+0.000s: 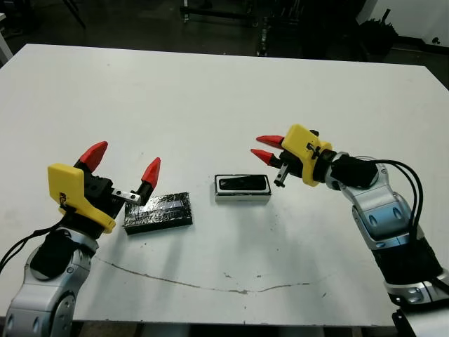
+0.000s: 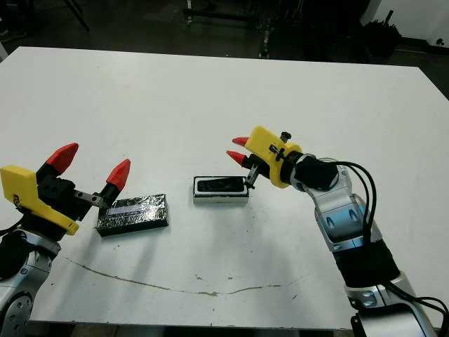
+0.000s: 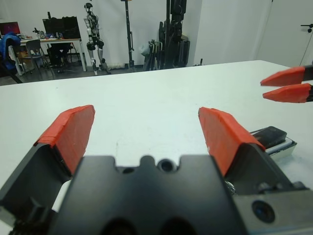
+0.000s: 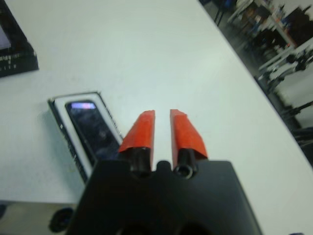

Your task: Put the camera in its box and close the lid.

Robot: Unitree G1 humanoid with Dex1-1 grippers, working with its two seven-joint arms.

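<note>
The camera (image 1: 243,184), a small black bar, lies inside the box (image 1: 243,198), a shallow white tray with a black rim at the table's middle. To its left the lid (image 1: 159,210), a glossy wrinkled black slab, lies flat on the table. My left gripper (image 1: 123,161) hovers open just above and left of the lid, with nothing between its fingers. My right gripper (image 1: 257,145) is closing and empty, its tips close together just right of and above the box. In the right wrist view the camera (image 4: 90,127) sits in the box beside the fingertips (image 4: 142,128).
A thin dark scratch line (image 1: 210,284) runs across the white table (image 1: 210,91) near its front edge. Beyond the far edge stand chairs, stands and equipment (image 3: 171,29).
</note>
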